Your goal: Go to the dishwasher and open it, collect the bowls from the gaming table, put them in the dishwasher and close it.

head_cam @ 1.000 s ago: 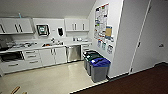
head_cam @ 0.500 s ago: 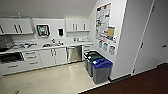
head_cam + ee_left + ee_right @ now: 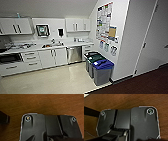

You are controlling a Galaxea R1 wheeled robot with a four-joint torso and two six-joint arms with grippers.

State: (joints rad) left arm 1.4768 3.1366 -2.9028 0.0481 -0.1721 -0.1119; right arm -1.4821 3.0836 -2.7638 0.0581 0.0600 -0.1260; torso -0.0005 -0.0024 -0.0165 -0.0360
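Dishwasher (image 3: 74, 54) closed, at 11 o'clock under counter (image 3: 75, 45). Bins (image 3: 100, 68) at 1 o'clock: collision risk if approach cuts right. Gripper finger state: cannot tell.

White cabinets (image 3: 32, 58) line the far wall under a counter (image 3: 50, 47), with wall cupboards (image 3: 75, 24) above. Three bins (image 3: 99, 67) stand by the right wall under a poster board (image 3: 105, 21). The pale floor (image 3: 50, 81) meets dark brown wood-grain flooring.
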